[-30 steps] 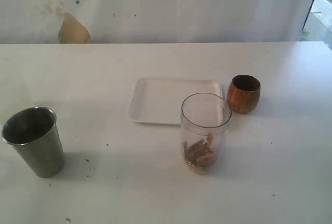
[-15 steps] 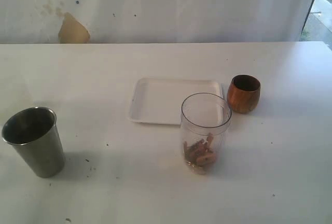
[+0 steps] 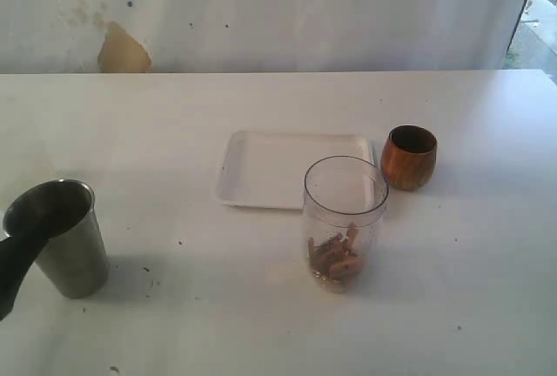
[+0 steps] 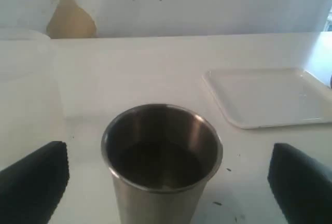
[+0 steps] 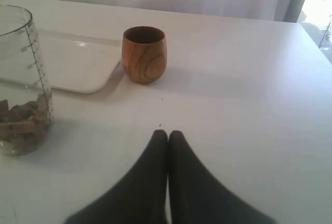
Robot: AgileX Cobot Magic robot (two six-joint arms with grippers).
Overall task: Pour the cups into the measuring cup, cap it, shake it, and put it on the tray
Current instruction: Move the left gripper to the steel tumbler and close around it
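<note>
Steel, dull and brushed: the tall tapered tumbler stands upright on the white table ahead of the left jaws, which gape wide without touching it. Its inside looks dark. The right jaws are pressed together on nothing. Ahead of them, well apart, sits the rounded brown wooden cup, its grain showing. Off to their side stands the clear measuring cup, marks up its wall and brown bits heaped at its bottom, the white tray just beyond.
</note>
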